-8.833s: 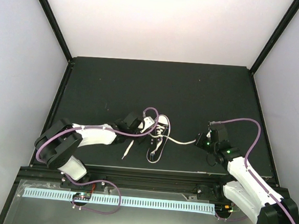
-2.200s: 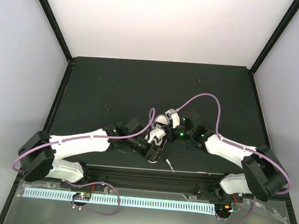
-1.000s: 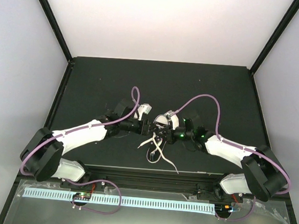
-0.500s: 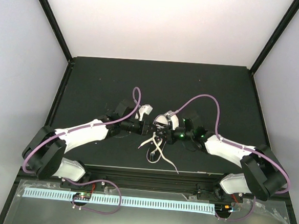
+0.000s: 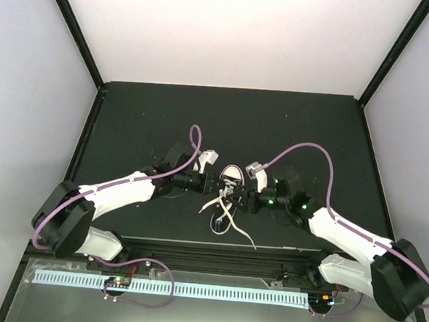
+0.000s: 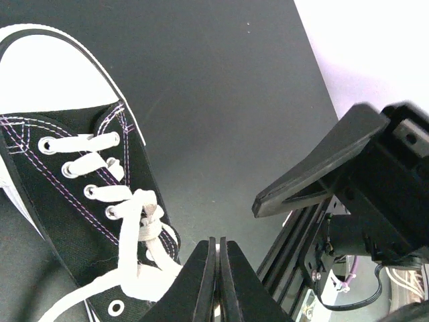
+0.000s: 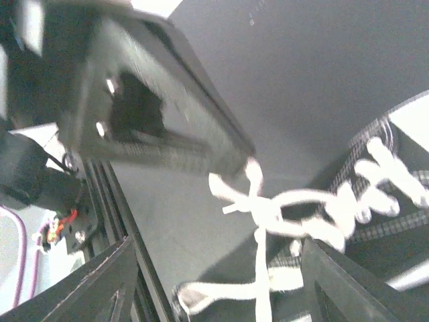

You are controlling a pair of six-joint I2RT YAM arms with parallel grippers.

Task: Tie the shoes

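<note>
The small black shoe (image 5: 232, 178) with a white toe cap lies mid-table, toe pointing away, and its white laces (image 5: 232, 223) trail toward the near edge. From the shoe's left, my left gripper (image 5: 214, 184) is shut, with a strand of lace (image 6: 144, 231) running in between its fingertips (image 6: 207, 258) beside the shoe (image 6: 60, 174). On the shoe's right, my right gripper (image 5: 243, 198) stands open. Its view is blurred. A knotted bit of lace (image 7: 268, 215) hangs free between its spread fingers (image 7: 110, 282), and the shoe (image 7: 402, 225) sits at the right.
The black tabletop (image 5: 158, 120) is ringed by white walls. A metal rail (image 5: 194, 244) runs along the near edge, close to the trailing lace ends. The right gripper (image 6: 335, 161) looms just beyond my left fingers.
My right gripper has opened, let go of the lace and drawn back to the right. My left gripper has shut on the lace at the shoe's left side.
</note>
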